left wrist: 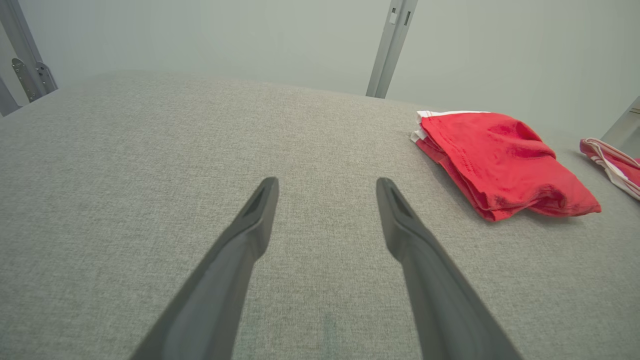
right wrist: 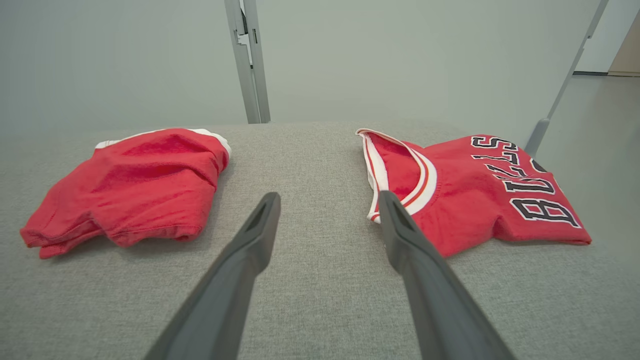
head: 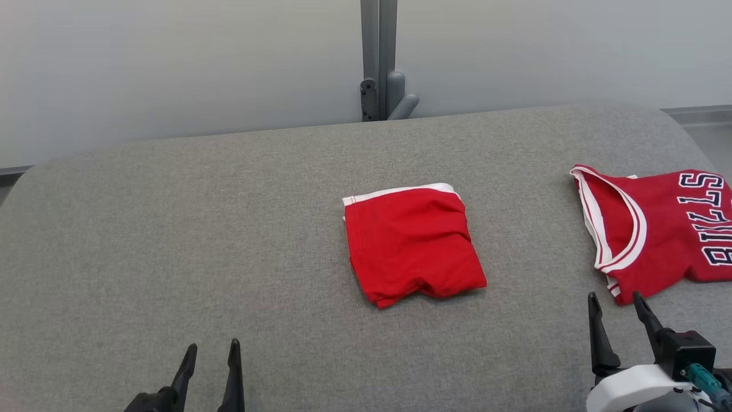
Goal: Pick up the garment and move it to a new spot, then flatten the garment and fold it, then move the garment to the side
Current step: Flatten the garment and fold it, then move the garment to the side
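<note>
Down at the left gripper [head: 213, 344], fingers spread wide with nothing between them, hovering over bare grey cloth. Same story at the right gripper [head: 615, 296]: fingers parted, nothing held, its tips just short of the red jersey [head: 657, 229]. That jersey lies flat at the right edge of the padded surface [head: 171, 229], white-trimmed neckline towards the middle, dark block letters running sideways. Out in the centre sits the folded red garment [head: 412, 246], a compact, slightly rumpled square with a white band along its far edge, well apart from both grippers and from the jersey. The surface is grey woven fabric with rounded far corners. Behind it, a plain pale wall [head: 171, 57], split by one grey metal post [head: 378, 51].
</note>
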